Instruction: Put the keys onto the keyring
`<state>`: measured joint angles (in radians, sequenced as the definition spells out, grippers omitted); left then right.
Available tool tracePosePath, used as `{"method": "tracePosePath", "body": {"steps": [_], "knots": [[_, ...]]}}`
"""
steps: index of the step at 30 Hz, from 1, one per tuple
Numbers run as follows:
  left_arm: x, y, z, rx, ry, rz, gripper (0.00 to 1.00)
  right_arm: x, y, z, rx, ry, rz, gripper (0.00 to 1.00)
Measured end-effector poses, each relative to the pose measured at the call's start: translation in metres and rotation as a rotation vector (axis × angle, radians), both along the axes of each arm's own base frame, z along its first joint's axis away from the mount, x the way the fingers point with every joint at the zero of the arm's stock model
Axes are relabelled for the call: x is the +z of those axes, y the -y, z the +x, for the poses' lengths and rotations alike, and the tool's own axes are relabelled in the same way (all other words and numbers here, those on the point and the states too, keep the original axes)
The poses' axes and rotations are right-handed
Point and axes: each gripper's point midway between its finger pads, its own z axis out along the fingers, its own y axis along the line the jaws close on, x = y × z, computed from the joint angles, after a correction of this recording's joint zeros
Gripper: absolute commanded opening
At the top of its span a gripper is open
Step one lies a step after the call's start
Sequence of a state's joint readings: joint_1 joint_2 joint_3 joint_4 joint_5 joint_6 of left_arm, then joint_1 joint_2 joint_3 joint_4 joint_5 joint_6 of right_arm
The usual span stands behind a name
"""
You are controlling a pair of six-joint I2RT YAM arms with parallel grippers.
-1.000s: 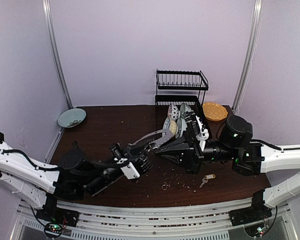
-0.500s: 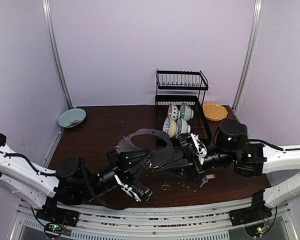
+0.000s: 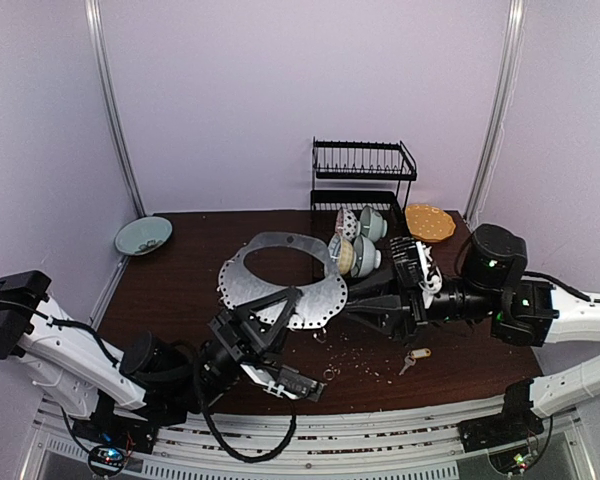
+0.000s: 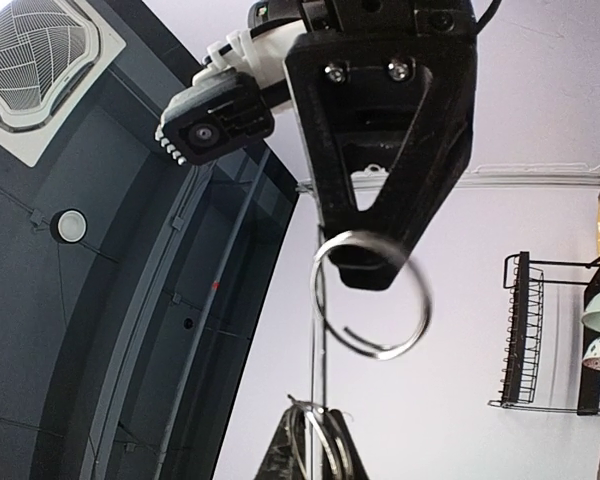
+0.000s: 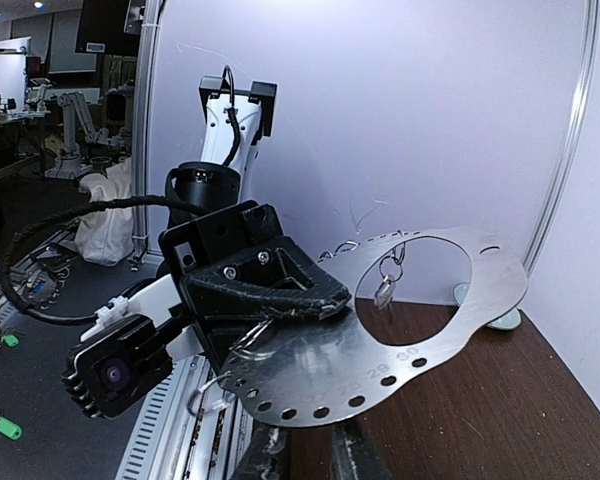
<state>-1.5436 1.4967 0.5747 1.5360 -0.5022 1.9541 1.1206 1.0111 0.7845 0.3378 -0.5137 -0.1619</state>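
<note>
The keyring [image 3: 325,300], a wide flat grey hoop with holes round its rim, is held up over the table's middle. My left gripper [image 3: 283,306] is shut on its near left rim; in the left wrist view [image 4: 318,442] the hoop [image 4: 321,340] stands edge-on with small rings at the jaws. My right gripper [image 3: 352,308] is just to the right of the hoop [image 5: 380,350], not holding it. A split ring [image 4: 415,320] hangs at that gripper's tip. The keys [image 3: 412,358], silver with a yellow tag, lie on the table to the right.
A tiny loose ring [image 3: 329,374] lies near the front edge among crumbs. A black dish rack [image 3: 365,170] stands at the back with bowls [image 3: 358,245] leaning against it, a yellow plate [image 3: 430,222] to its right. A teal plate [image 3: 143,236] sits back left.
The hoop has risen and turned its flat face up toward the top camera. The left arm has swung lower and nearer; the right arm has drawn back to the right.
</note>
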Motion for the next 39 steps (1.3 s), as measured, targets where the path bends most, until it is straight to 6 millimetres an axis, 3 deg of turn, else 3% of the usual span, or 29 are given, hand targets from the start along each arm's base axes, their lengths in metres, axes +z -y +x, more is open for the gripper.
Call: {"method": "tracePosePath", "body": {"steps": [9, 16, 24, 34, 35, 38, 39], "knots": [[-0.002, 0.0, 0.002, 0.013, -0.011, -0.001, 0.0, -0.002, 0.005, 0.0, -0.011, 0.007, -0.018, 0.2], [-0.005, 0.002, 0.004, 0.027, -0.023, 0.001, 0.0, 0.002, 0.009, -0.003, -0.008, 0.002, -0.01, 0.31], [0.0, 0.008, 0.011, 0.066, -0.051, -0.024, 0.0, -0.004, -0.007, -0.001, 0.031, -0.075, 0.004, 0.34], [-0.002, 0.013, 0.013, 0.079, -0.06, -0.019, 0.0, -0.01, -0.008, -0.004, 0.057, -0.137, 0.026, 0.5], [-0.002, 0.013, 0.014, 0.08, -0.06, -0.02, 0.0, -0.01, -0.009, -0.005, 0.061, -0.141, 0.028, 0.49], [-0.001, 0.013, 0.014, 0.081, -0.061, -0.022, 0.0, -0.011, -0.009, -0.008, 0.079, -0.152, 0.026, 0.28], [-0.001, 0.012, 0.014, 0.081, -0.061, -0.022, 0.0, -0.011, -0.01, -0.008, 0.084, -0.156, 0.025, 0.28]]}}
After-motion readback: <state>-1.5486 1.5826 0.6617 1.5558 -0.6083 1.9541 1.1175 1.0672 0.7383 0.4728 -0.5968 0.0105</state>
